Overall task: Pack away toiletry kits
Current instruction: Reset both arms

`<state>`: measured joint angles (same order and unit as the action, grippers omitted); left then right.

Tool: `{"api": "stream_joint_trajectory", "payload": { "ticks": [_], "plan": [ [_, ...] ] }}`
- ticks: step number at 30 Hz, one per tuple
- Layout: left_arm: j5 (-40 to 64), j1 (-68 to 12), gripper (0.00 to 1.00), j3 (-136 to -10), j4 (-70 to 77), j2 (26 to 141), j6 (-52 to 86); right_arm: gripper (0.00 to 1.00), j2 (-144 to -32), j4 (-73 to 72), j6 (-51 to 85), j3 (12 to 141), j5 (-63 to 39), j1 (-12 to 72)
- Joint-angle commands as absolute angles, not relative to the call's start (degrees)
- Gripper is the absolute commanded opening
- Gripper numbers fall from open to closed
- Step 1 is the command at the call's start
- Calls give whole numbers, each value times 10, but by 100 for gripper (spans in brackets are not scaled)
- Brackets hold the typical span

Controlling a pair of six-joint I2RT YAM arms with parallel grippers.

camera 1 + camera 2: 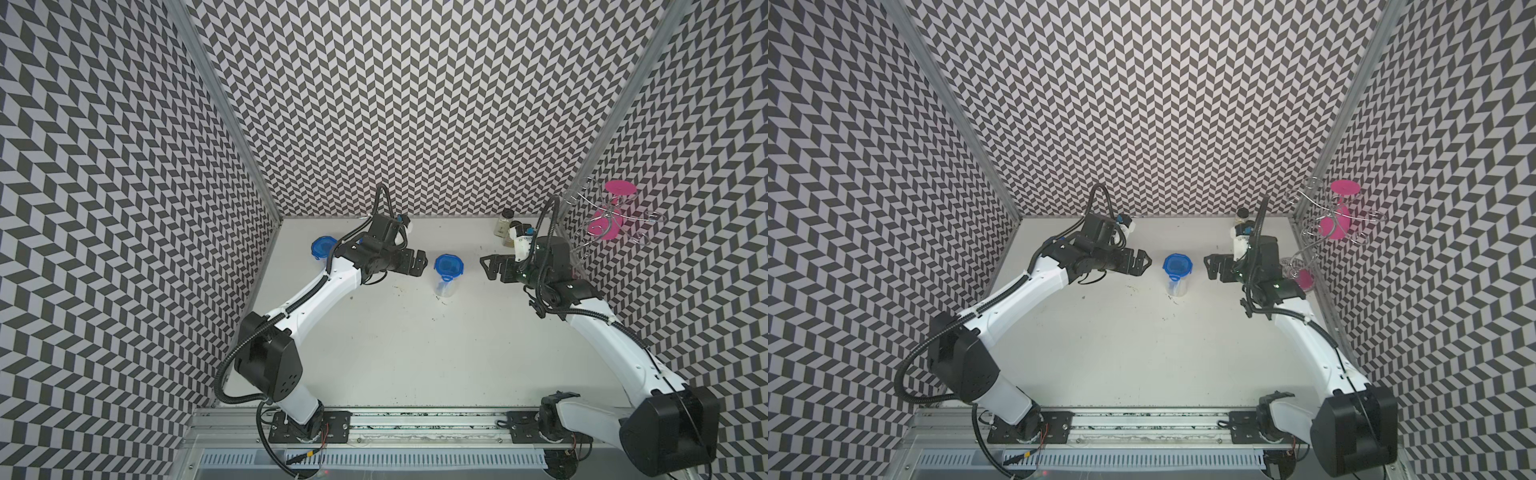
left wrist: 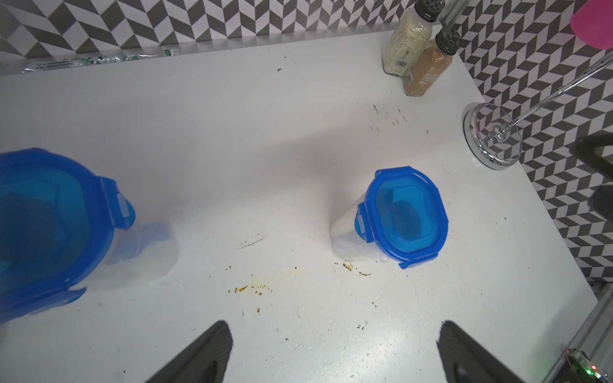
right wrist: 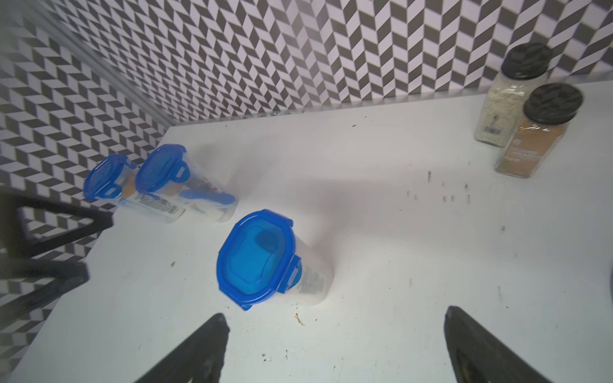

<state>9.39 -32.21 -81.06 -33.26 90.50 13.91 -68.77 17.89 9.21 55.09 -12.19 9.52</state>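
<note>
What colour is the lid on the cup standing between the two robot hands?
The lid is blue. The right wrist view shows it best.

Both top views hang high above the near edge of the tabletop (image 1: pixel 415 353), looking steeply down and toward the back wall (image 1: pixel 415 104), far enough off to take in the whole tabletop, corner to corner; they share nearly everything. The left wrist view sits low and close, looking out between its own jaws toward the right back corner and the jars (image 2: pixel 406 43). The right wrist view, just as close, faces the left back corner. Both wrist views share the middle cup (image 2: pixel 404 215) and the jars.
</note>
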Motion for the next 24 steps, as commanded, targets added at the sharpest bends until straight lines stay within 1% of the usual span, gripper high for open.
{"api": "stream_joint_trajectory", "payload": {
  "ticks": [1,7,11,15,17,19,21,22,24],
  "plan": [
    [61,-314,100,-766,-276,849,135,99,-671,141,91,537,-52,76],
    [62,-267,100,-655,-226,751,139,100,-665,120,99,507,-59,54],
    [92,-221,100,-597,-198,704,139,100,-642,96,109,483,-53,38],
    [70,-192,99,-564,-191,684,143,100,-599,54,122,433,-3,24],
    [36,-178,100,-533,-174,670,155,100,-577,2,137,390,32,19],
    [0,-156,100,-496,-148,653,172,100,-558,-81,134,340,46,19],
    [-31,-129,99,-457,-115,635,182,100,-543,-196,118,266,30,14],
    [-45,-120,99,-442,-100,626,186,100,-540,-239,89,238,4,13],
    [-83,-98,100,-406,-65,608,199,100,-541,-307,77,186,1,13]
  ]
}}
